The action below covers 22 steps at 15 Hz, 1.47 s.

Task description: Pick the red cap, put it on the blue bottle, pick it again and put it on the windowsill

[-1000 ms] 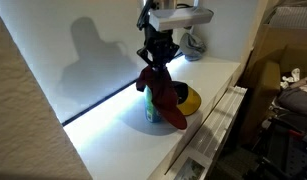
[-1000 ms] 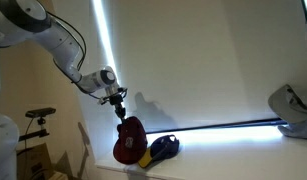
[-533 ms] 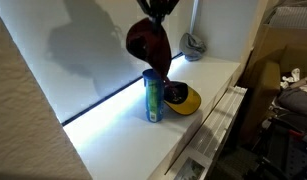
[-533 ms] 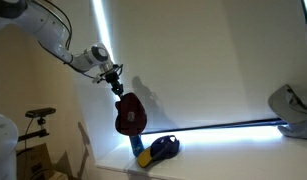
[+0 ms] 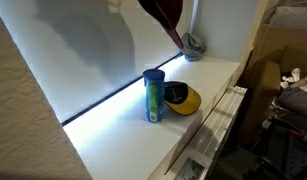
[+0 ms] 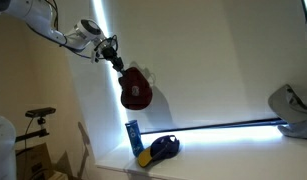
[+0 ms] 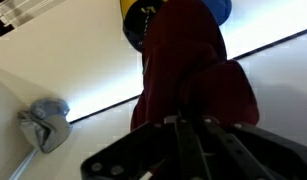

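The red cap (image 6: pixel 135 88) now hangs high in the air, well clear of the blue bottle (image 6: pixel 133 136); half a second ago we saw it just above the bottle's top. The gripper (image 6: pixel 119 65) pinches the limp maroon fabric. In an exterior view the cap (image 5: pixel 165 14) is cropped by the top edge, its holder out of sight. The bottle stands on the windowsill (image 5: pixel 113 140) just beside a yellow cap (image 5: pixel 183 97).
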Tool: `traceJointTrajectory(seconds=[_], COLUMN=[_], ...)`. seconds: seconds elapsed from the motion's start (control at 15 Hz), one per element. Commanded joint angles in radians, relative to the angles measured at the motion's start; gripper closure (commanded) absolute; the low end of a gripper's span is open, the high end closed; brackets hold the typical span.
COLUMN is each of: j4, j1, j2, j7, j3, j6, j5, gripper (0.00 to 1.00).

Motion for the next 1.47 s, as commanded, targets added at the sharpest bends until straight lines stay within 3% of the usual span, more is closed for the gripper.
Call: traceJointTrajectory(seconds=[0.0,0.33,0.8,1.13,1.4], j4=[0.106,0.160,0.135,0.086,0.020], j1=[-0.048,-0.081,-0.134,-0.168,-0.176], j2=[0.068,0.173,0.305,0.379,0.419], j7=[0.116,0.247,0.272,0.368,0.485], j3=[0.007,-0.043,-0.166,-0.238,-0.282], j6=[-0.109,-0.256,-0.256,-0.160,0.119], j5=[-0.120,-0.188,-0.069,0.001,-0.036], gripper=[0.99,0.99,0.99,0.99,0.99])
